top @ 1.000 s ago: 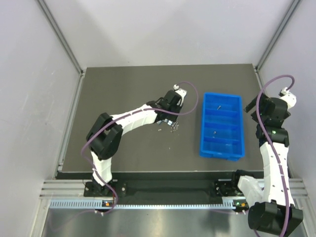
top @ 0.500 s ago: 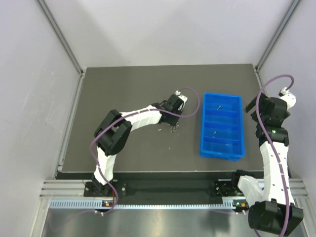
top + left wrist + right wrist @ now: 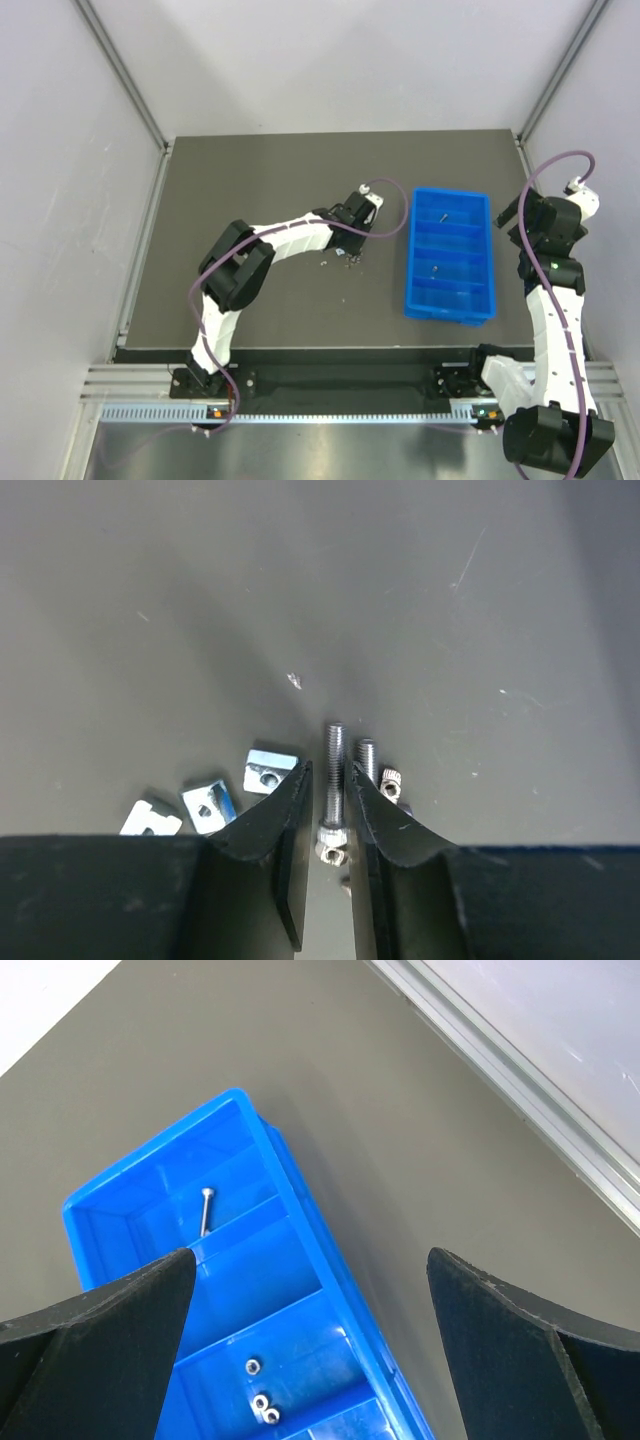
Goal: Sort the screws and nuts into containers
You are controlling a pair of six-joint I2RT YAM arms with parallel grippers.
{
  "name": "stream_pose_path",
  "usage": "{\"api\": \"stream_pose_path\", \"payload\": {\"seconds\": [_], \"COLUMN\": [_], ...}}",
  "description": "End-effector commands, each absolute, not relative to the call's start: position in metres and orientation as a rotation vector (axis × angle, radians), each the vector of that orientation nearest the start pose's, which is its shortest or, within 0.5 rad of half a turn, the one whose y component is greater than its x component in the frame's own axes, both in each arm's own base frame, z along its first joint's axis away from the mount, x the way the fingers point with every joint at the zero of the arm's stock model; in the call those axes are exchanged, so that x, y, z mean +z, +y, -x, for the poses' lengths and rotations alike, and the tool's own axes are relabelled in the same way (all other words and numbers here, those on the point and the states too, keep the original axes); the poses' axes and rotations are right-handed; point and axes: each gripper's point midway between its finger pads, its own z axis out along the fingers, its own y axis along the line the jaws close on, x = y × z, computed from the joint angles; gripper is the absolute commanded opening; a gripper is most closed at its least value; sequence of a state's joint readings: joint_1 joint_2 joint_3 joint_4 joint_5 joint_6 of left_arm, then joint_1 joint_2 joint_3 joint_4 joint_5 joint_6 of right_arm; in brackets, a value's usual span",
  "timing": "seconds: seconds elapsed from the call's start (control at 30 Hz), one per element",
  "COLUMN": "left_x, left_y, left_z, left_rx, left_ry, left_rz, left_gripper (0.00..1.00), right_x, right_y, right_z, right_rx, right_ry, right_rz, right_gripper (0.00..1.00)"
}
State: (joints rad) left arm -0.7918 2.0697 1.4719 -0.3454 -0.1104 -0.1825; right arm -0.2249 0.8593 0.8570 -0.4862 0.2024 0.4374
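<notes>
Screw (image 3: 334, 780) between left jaws, gaps slim.

Bright even light; left claw (image 3: 327, 772) casts soft shadow

dark grey table (image 3: 450, 600) spreads out ahead of the left fingers (image 3: 270, 825), with a few pale scratches (image 3: 467, 560) up and to their right and a tiny white fleck (image 3: 293, 681) just ahead of the tips. metal rail (image 3: 535, 1110) crosses beyond the right fingers (image 3: 100, 1330), top right, with white wall (image 3: 330, 60) further back
</notes>
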Motion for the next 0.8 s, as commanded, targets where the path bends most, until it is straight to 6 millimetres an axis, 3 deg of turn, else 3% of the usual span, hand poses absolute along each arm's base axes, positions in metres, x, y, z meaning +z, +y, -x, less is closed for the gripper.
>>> {"api": "stream_pose_path", "payload": {"seconds": [0.0, 0.33, 0.5, 0.67, 0.77], "left_x": [0.024, 0.008, 0.007, 0.016, 0.034], "left_y": [-0.343, -0.331, -0.331, -0.334, -0.340], "left_z": [-0.357, -0.345, -0.340, -0.341, -0.348], "left_rx": [-0.214, -0.101, -0.106, -0.132, -0.169], "left_ry": [2.437, 2.504, 2.547, 2.541, 2.496], "left_rz": [-0.742, -0.791, -0.768, -0.714, -0.665], "left_gripper": [0.24, 0.17, 0.02, 0.00, 0.00], "right_x": [0.230, 0.228, 0.230, 0.231, 0.231], "right_y": [-0.087, -0.088, -0.088, -0.088, -0.088], "right_z": [-0.287, -0.286, -0.285, -0.285, -0.285], "right_rx": [-0.094, -0.098, -0.100, -0.099, -0.097], "right_ry": [1.857, 1.861, 1.856, 1.852, 1.850], "right_rz": [-0.769, -0.774, -0.774, -0.775, -0.777], "right_gripper": [1.00, 1.00, 1.00, 1.00, 1.00]}}
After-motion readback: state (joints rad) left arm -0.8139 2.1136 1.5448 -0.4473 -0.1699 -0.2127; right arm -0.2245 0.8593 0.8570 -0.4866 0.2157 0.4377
